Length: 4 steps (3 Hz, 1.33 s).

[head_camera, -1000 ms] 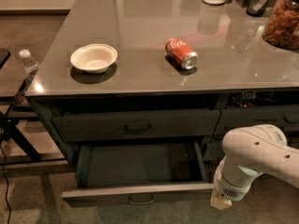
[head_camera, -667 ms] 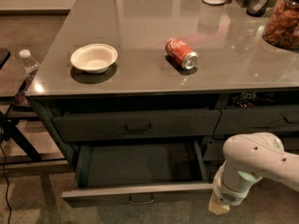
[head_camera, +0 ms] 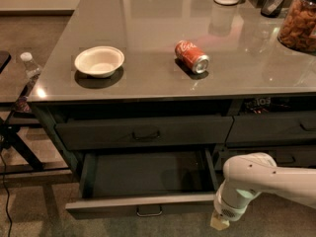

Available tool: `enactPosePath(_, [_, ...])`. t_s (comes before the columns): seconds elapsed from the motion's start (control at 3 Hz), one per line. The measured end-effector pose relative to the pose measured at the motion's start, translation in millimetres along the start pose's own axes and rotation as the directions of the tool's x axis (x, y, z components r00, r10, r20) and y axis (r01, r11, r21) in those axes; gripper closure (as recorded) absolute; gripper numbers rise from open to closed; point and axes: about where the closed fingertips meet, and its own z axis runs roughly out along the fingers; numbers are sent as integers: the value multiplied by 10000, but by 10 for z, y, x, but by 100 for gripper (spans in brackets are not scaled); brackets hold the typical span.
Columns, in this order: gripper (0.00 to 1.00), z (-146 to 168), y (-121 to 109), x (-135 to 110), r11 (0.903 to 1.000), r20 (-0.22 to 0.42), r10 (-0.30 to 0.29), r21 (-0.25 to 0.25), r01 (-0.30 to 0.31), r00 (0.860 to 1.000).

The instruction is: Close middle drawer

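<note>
– Beige-tipped gripper (head_camera: 220, 223): report position and state.

– Position: low, at the end of the white arm (head_camera: 249, 180), just beside the right end of the middle drawer (head_camera: 143, 204) front panel. Contact with the panel cannot be confirmed. The gripper is clenched. No object is visible in it.

– Task item location?

– The middle drawer lies left of the gripper, pulled well out, its long shallow tray exposed. Its loop handle (head_camera: 149, 211) sits centred on the front, well to the gripper's left. Above it, the upper drawer (head_camera: 143, 131) is flush with the cabinet.

– Failure modes from this position?

– Three, as a judgement.
1. Off-centre push. Force applied at the right corner, not near the handle, is likely to rack the drawer on its slides and jam it part-way.
2. Miss. The gripper stands at the very end of the panel and could slip past it into the gap toward the right-hand drawers (head_camera: 276, 127).
3. Slam. Excess speed jolts the countertop (head_camera: 148, 19) above. The red can (head_camera: 191, 56), up and left of the gripper, lies on its side and could roll. The white bowl (head_camera: 99, 60), farther left, is less exposed.
</note>
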Motion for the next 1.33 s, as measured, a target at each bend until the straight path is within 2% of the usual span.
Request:
enactPosePath(0.67, [100, 360, -238, -197, 10000, 139, -27, -82, 28, 9999])
enactPosePath(1.33, [100, 584, -439, -423, 10000, 176, -12, 5, 12, 9998])
